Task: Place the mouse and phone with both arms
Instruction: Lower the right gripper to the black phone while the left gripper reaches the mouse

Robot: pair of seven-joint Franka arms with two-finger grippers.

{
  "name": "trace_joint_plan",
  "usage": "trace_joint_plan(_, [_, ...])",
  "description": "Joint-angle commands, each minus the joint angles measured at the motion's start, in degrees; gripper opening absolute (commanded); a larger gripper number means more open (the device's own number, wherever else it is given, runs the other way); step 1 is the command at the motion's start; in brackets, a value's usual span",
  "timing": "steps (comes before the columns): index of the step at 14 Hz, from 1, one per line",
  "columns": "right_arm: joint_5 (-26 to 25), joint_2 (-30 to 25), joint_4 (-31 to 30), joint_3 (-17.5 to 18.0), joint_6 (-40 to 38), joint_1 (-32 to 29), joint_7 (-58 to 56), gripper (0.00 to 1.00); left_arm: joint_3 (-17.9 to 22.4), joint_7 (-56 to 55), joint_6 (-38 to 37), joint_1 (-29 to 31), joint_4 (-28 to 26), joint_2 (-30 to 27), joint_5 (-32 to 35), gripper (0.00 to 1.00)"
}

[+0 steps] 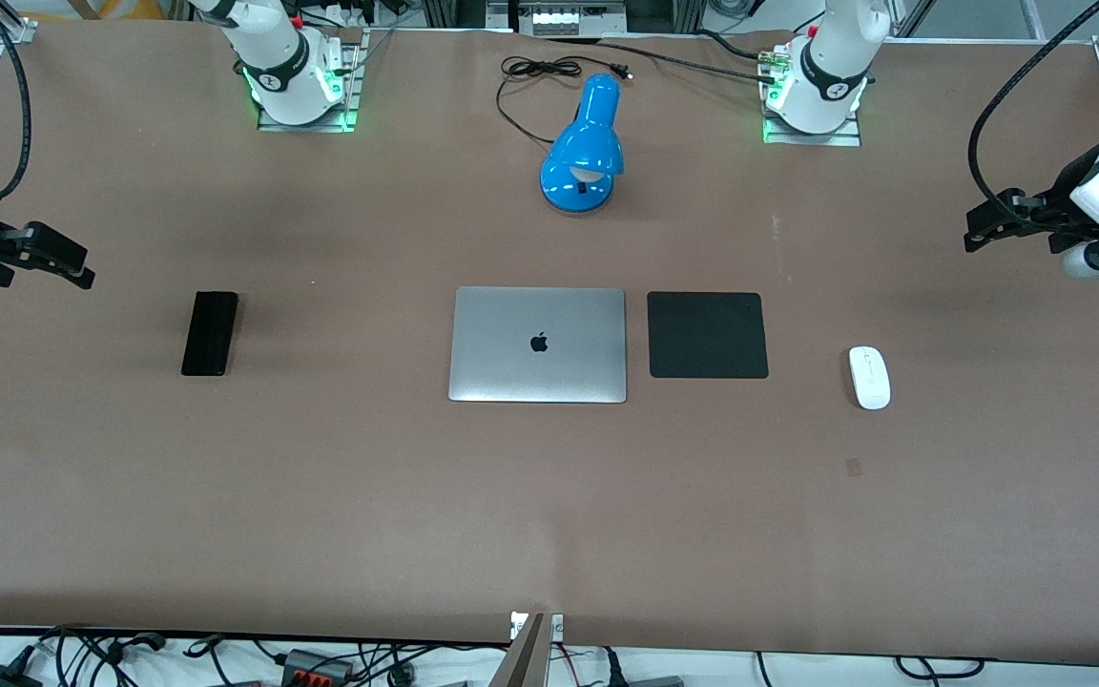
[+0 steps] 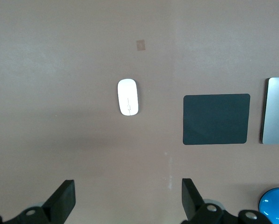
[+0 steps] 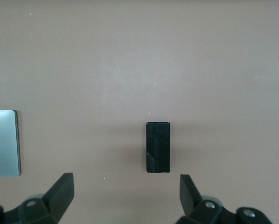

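The white oval mouse (image 1: 869,377) lies on the brown table toward the left arm's end, beside the black mat (image 1: 707,335). The black phone (image 1: 210,333) lies toward the right arm's end. My left gripper (image 1: 974,229) hangs open and empty over the table's left-arm end. In the left wrist view the mouse (image 2: 128,97) lies well clear of the gripper (image 2: 127,200). My right gripper (image 1: 82,267) hangs open and empty over the right-arm end. In the right wrist view the phone (image 3: 158,147) lies just ahead of the gripper (image 3: 126,196), apart from it.
A shut silver laptop (image 1: 538,344) lies mid-table between the phone and the mat. A blue desk lamp (image 1: 586,148) with a black cord stands farther from the front camera than the laptop. The arm bases (image 1: 297,72) (image 1: 817,81) stand along the farthest edge.
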Motion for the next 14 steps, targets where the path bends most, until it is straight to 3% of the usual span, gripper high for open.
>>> trace_joint_plan(1, [0.6,-1.1,-0.6,0.2,-0.4,0.0,0.0,1.0,0.0,0.7,-1.5,0.3,2.1,1.0,-0.7,1.0])
trace_joint_plan(8, [0.7,0.6,-0.5,0.2,-0.4,0.3,-0.1,1.0,0.0,0.6,-1.8,0.3,2.1,2.6,-0.7,1.0])
trace_joint_plan(14, [0.4,5.7,-0.7,0.2,0.0,0.6,-0.8,1.0,0.5,1.8,-3.0,1.3,2.7,8.7,-0.7,1.0])
